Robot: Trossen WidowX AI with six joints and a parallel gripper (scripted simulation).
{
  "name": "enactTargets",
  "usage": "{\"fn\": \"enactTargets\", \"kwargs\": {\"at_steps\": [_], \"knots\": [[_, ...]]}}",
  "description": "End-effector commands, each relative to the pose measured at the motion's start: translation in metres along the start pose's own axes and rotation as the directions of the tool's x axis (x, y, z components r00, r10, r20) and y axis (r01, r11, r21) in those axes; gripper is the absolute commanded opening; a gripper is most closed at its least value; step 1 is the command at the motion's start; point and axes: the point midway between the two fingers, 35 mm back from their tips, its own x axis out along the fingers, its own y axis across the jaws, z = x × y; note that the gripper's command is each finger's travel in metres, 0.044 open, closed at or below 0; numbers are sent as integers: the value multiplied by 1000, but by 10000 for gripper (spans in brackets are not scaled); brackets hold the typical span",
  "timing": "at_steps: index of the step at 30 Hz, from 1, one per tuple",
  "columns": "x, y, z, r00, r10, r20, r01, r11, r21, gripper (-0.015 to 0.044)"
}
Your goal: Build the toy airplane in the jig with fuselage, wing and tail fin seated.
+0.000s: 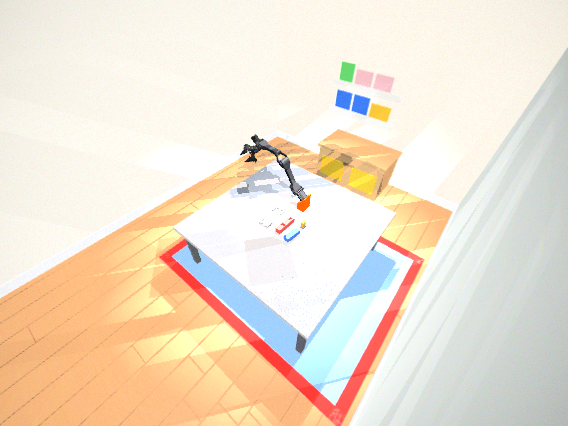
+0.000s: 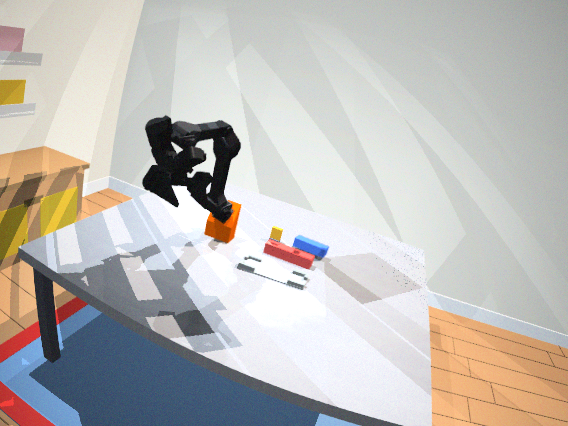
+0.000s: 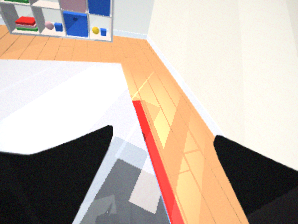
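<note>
Red fuselage lies well apart from the empty, wide-open jaws.

red fuselage | blocked: blue wing close alongside

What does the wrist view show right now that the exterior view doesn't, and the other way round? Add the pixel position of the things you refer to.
Only wrist: the cubby shelf [image 3: 112,20] with small toys, beyond the table.

Only exterior: the arm [image 2: 227,160] on its orange block [image 2: 220,231], and the work: red piece [image 2: 289,254], blue piece [image 2: 311,247], yellow piece [image 2: 276,233] and white jig [image 2: 272,276], the red one lying beside the jig, not in it.

Both: the tool [image 2: 187,192] [image 3: 163,134], open with nothing between its fingers, the table [image 2: 370,345] [image 3: 45,75], the wood floor [image 2: 475,370] [image 3: 175,120] and the rug's red border [image 2: 15,339] [image 3: 152,150].
</note>
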Motion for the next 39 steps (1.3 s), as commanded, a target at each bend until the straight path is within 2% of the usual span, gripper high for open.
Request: {"fn": "enactTargets", "kwargs": {"at_steps": [1,6,12,16,21,26,30,35,39], "knots": [[25,7,-26,999,44,1,-43,981,191,440],[67,31,-61,989,147,-22,-122,885,450,440],[129,98,-95,933,354,-71,-201,672,713,440],[162,160,-106,852,511,-114,-209,531,821,440],[186,251,-107,697,692,-186,-172,414,894,440],[186,344,-100,500,816,-290,-119,396,910,440],[165,415,-91,339,866,-367,-92,419,903,440],[142,464,-86,226,861,-455,-88,483,871,440],[109,513,-83,125,790,-600,-124,612,781,440]]}}
